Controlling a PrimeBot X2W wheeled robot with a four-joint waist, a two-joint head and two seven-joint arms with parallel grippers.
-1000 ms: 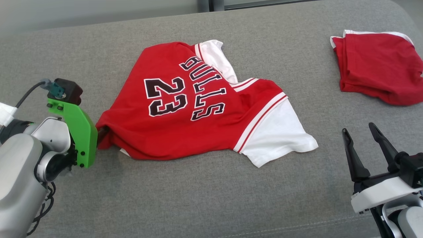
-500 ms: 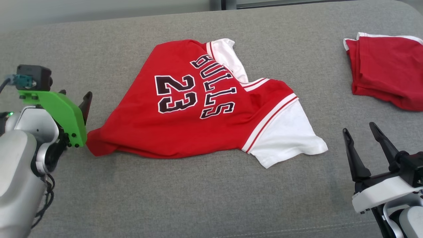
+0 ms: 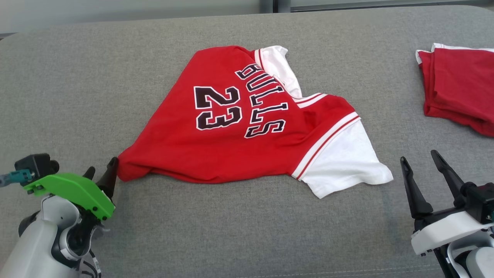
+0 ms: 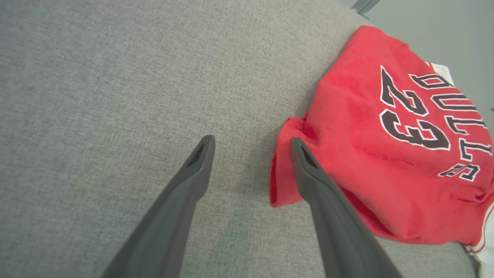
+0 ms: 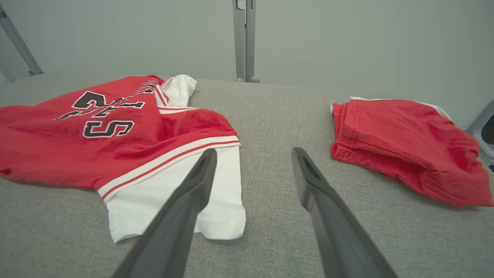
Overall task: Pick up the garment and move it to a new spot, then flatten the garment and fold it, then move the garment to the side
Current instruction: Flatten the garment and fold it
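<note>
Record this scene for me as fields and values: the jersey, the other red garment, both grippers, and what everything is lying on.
surface: grey fabric surface
jersey: red with white sleeves, printed BULLS 23, lying rumpled and not flat, mid-surface
second red garment: folded, far right, apart from the jersey
left gripper: jaws open, nothing between them, one finger beside the jersey's lower-left corner
right gripper: jaws open, empty, to the right of the jersey's near white sleeve
task stage: jersey not yet flattened or folded
</note>
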